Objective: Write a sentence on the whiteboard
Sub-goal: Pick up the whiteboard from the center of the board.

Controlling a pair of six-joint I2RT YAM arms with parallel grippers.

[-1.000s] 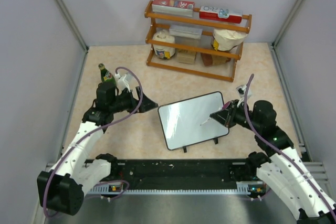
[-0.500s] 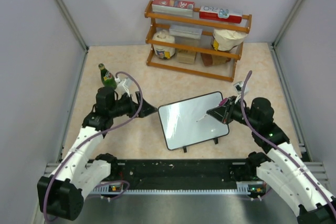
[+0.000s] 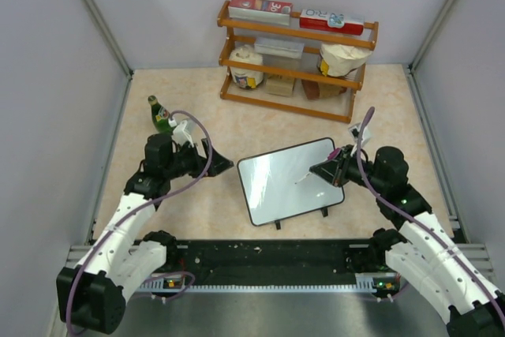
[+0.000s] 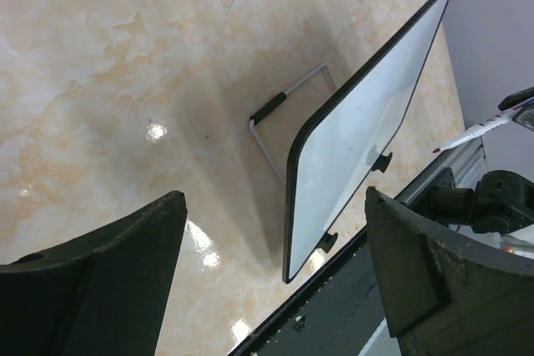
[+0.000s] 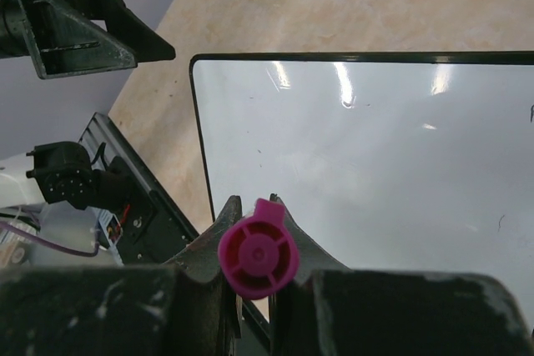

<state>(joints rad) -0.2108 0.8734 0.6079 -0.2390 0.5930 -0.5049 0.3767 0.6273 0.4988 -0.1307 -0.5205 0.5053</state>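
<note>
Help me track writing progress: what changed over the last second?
The right claw, shut on the marker, shifted slightly left and farther over the whiteboard. The open left claw drew back a little toward the near edge. The whiteboard stayed put, still without words.

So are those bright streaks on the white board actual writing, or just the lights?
Just lights. Right wrist view: glare streaks near the upper edge of the whiteboard. Left wrist view: similar bright spots on the glossy table. Top view: a soft grey sheen across the whiteboard.
</note>
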